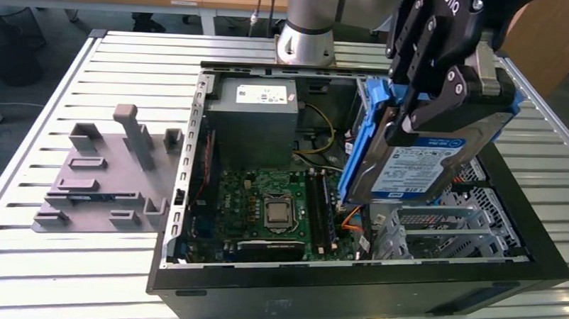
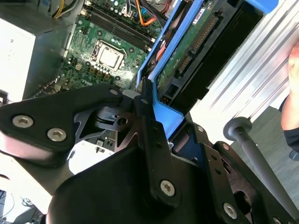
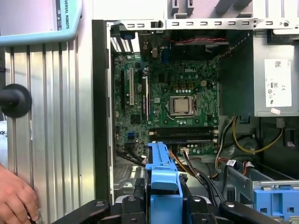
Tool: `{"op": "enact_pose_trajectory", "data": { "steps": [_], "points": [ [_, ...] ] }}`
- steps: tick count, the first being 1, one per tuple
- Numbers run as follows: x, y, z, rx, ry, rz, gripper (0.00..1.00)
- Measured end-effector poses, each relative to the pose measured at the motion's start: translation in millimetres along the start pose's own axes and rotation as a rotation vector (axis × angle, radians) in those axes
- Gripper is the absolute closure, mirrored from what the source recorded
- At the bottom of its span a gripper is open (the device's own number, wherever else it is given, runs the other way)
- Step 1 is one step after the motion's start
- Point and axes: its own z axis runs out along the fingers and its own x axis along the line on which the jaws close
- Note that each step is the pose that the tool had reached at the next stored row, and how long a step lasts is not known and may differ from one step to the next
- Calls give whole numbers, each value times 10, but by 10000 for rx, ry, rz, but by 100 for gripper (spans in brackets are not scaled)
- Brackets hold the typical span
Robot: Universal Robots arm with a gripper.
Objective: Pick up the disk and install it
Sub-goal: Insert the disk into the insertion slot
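The disk [image 1: 422,164], a silver drive with a white-and-blue label in a blue bracket, hangs tilted on edge over the exterior view's right half of the open computer case [image 1: 356,284]. My gripper [image 1: 428,111] is shut on the disk from above, black fingers [image 1: 450,86] clamping its upper end. The second wrist view shows the disk's green circuit side [image 2: 187,51] and blue bracket running away from my gripper [image 2: 145,122]. In the first wrist view the bracket's blue edge [image 3: 163,172] sticks out between my gripper [image 3: 163,207] jaws, above the motherboard [image 3: 182,102].
Inside the case are a grey power-supply box [image 1: 252,123], the motherboard [image 1: 264,201] and a silver drive cage [image 1: 452,233] below the disk. A grey fixture [image 1: 104,174] stands on the slatted table at the exterior view's left. A person's hand [image 3: 16,196] rests beside the case.
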Motion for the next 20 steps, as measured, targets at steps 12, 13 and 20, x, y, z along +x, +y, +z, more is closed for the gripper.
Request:
{"op": "enact_pose_trajectory", "data": {
  "steps": [12, 13, 20],
  "points": [
    [84, -149, 48, 0, 1, 1, 64],
    [85, -173, 52, 0, 1, 0, 64],
    [81, -344, 82, 0, -1, 1, 64]
  ]
}}
